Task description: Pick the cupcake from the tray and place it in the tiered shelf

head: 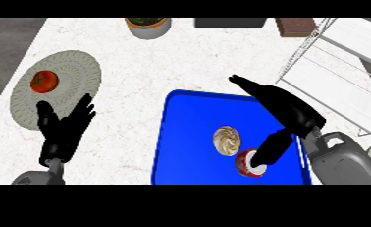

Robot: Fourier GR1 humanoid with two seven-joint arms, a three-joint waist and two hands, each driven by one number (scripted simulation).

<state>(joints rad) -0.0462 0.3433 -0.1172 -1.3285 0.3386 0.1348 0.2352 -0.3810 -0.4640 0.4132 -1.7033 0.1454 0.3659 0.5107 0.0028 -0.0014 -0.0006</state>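
We find the cupcake [226,139] lying on the blue tray [190,137], a little right of the tray's middle, its swirled cream top facing up and nothing touching it. Just beside it, toward the tray's lower right corner, sits a small red and white object [251,164] whose nature we cannot make out. Our right hand [290,110] hangs over the right side of the tray: its fingers stretch straight out toward the far edge of the tray, while the thumb [271,147] points down and its tip meets that red and white object, so the hand is spread and grips nothing. To the right of the tray stands the tiered shelf [326,69], a white wire frame with pale flat boards, reaching up to the far right corner of the counter [181,59]. Our left hand [64,127] shows at the lower left, fingers up and relaxed, resting over the near rim of a round grey plate [76,66] that carries a tomato [43,81]. At the far edge we see a potted plant [148,26], a dark flat object [228,22] and a brown block [296,26].
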